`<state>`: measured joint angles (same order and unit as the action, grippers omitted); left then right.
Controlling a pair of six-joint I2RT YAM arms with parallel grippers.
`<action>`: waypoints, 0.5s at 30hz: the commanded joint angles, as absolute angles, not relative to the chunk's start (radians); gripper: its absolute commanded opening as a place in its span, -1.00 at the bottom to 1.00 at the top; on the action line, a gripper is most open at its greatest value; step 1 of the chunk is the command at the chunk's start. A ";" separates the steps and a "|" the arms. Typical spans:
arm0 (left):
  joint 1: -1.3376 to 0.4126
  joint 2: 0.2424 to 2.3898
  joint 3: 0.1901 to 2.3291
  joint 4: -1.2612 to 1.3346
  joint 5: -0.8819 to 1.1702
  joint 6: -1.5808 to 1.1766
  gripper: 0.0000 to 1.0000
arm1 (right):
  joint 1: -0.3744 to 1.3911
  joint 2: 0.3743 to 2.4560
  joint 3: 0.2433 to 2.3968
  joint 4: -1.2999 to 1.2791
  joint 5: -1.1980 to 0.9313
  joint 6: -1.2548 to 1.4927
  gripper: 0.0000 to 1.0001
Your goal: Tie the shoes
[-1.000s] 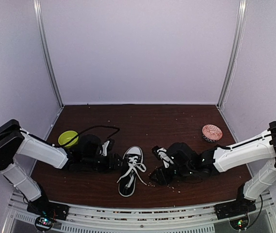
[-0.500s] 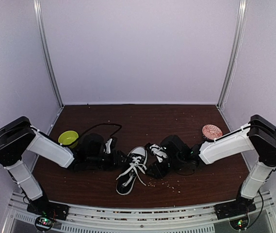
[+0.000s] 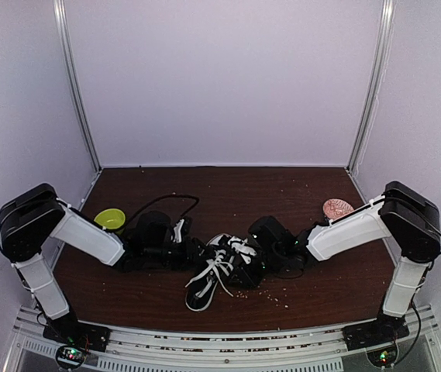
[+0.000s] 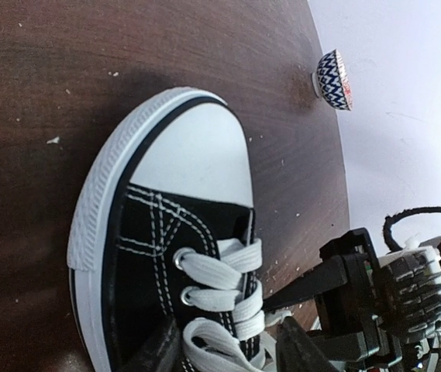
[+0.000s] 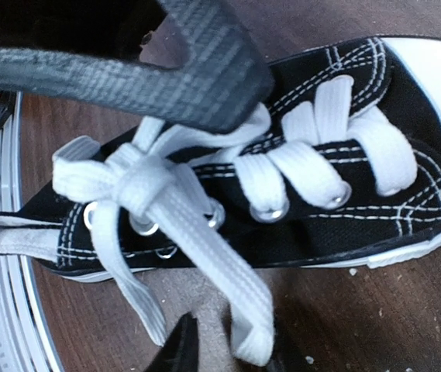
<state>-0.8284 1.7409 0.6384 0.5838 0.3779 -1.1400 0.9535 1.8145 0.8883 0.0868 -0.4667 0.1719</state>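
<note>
The black sneaker (image 3: 208,275) with white laces lies at the table's front middle, toe toward the back. In the left wrist view its white toe cap (image 4: 197,155) is close. My left gripper (image 4: 228,353) is open, its jaws astride the laced tongue (image 4: 236,298); it reaches the shoe from the left in the top view (image 3: 195,253). My right gripper (image 5: 232,353) is open beside the shoe's side, with a loose lace end (image 5: 247,337) lying between its jaws. It comes from the right in the top view (image 3: 241,260). The laces cross in a loose knot (image 5: 139,182).
A green bowl (image 3: 110,219) stands at the left. A patterned bowl (image 3: 336,208) stands at the right and also shows in the left wrist view (image 4: 335,70). A black cable (image 3: 166,203) loops behind the left arm. Crumbs (image 3: 270,294) litter the table in front.
Both grippers have closed in on the shoe, the left from the left and the right from the right. The shoe has turned, toe swinging a little to the right.
</note>
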 commanded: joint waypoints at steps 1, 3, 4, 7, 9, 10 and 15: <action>-0.833 1.775 0.678 0.640 0.399 -1.150 -0.15 | 0.954 1.823 0.904 0.106 -0.493 0.159 -0.58; -0.833 1.781 0.685 0.638 0.397 -1.151 -0.20 | 0.954 1.822 0.898 0.110 -0.495 0.163 -0.72; -0.833 1.786 0.690 0.637 0.395 -1.152 -0.23 | 0.954 1.821 0.894 0.113 -0.496 0.165 -0.78; -0.833 1.806 0.709 0.634 0.394 -1.161 -0.28 | 0.954 1.811 0.882 0.121 -0.498 0.171 -0.89; -0.833 1.823 0.725 0.631 0.397 -1.169 -0.32 | 0.955 1.804 0.876 0.125 -0.496 0.174 -0.92; -0.833 1.832 0.732 0.630 0.399 -1.172 -0.36 | 0.955 1.801 0.873 0.127 -0.494 0.177 -0.94; -0.833 1.840 0.747 0.617 0.403 -1.175 -0.70 | 0.954 1.790 0.863 0.129 -0.481 0.178 -1.00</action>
<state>-0.8284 1.8259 0.7197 0.5823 0.3889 -1.1728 0.9535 1.8141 0.8806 0.1093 -0.4911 0.1715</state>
